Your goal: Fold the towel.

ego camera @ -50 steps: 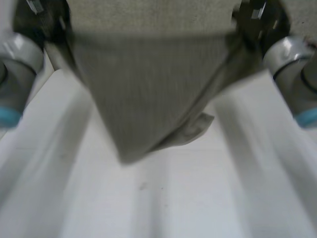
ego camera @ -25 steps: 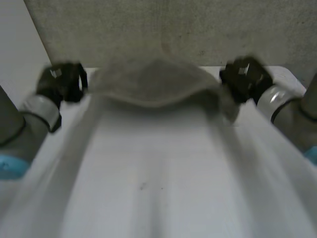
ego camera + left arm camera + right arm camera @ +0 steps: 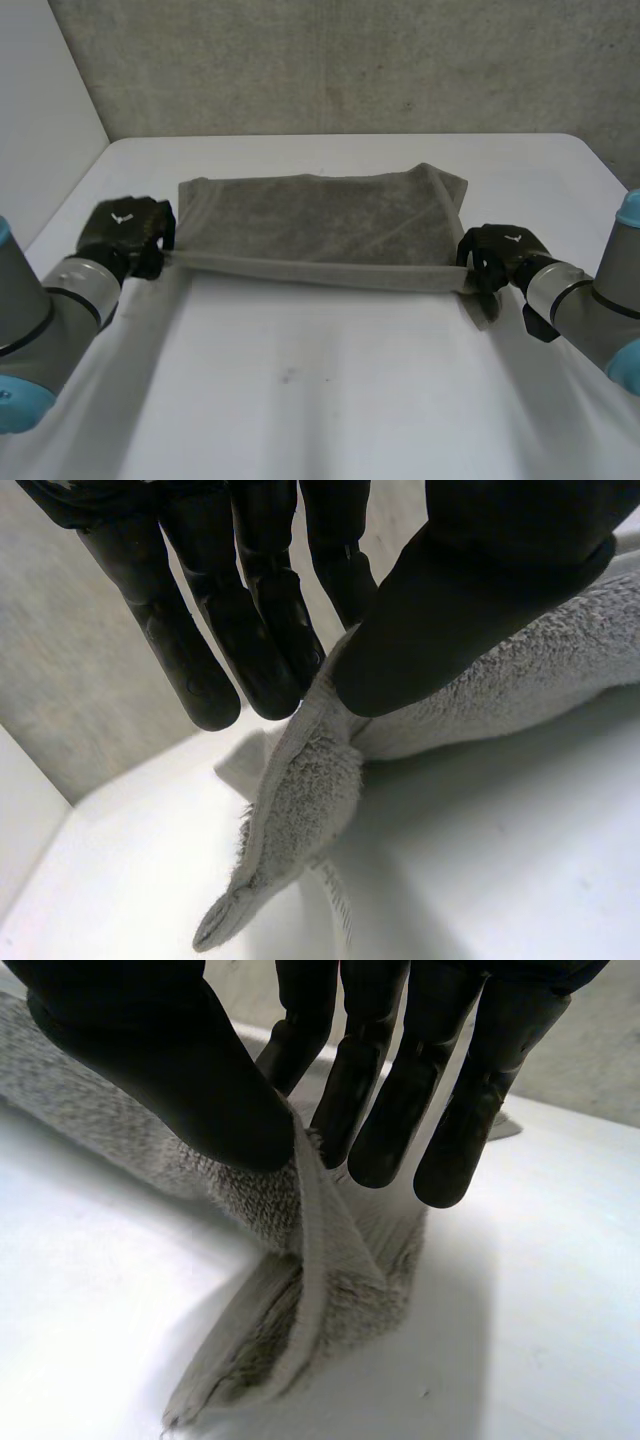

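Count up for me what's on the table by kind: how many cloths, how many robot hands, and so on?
Grey towel: 1
Black hands: 2, the left hand and the right hand, each pinching one end of the towel's near edge
White table: 1
Total: 4

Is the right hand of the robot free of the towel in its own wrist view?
No, the right hand pinches a corner of the towel between its thumb and its fingers.
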Controlling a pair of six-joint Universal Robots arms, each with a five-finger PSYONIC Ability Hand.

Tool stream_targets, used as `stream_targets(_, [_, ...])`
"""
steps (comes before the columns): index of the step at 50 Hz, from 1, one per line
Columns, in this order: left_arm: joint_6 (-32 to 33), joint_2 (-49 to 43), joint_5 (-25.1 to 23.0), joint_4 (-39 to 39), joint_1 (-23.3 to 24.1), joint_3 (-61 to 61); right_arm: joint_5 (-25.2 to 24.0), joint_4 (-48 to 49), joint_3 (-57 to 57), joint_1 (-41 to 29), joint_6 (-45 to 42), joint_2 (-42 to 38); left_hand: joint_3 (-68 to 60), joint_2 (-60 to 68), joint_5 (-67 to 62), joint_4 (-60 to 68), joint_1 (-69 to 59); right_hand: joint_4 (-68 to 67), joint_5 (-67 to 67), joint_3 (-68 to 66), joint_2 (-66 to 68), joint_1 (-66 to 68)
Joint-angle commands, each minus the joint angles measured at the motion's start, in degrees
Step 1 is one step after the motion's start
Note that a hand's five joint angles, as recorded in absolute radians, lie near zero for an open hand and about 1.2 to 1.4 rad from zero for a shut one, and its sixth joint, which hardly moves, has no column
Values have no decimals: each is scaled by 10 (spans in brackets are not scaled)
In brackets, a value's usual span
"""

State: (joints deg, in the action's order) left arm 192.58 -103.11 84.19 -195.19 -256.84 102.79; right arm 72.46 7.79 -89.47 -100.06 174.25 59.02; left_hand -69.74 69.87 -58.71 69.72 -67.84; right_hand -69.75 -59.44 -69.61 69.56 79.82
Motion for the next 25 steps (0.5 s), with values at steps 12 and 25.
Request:
stream_targets(12, [-64, 48, -3, 1, -23, 8, 8, 41, -32, 15, 49, 3, -103, 101, -113, 103, -122, 265, 262, 264, -263, -366])
stream_targets(25, [-64, 47, -3, 0, -34, 6, 8, -13, -22, 25, 79, 0, -103, 101, -113, 103, -122, 286, 282, 284, -284, -386])
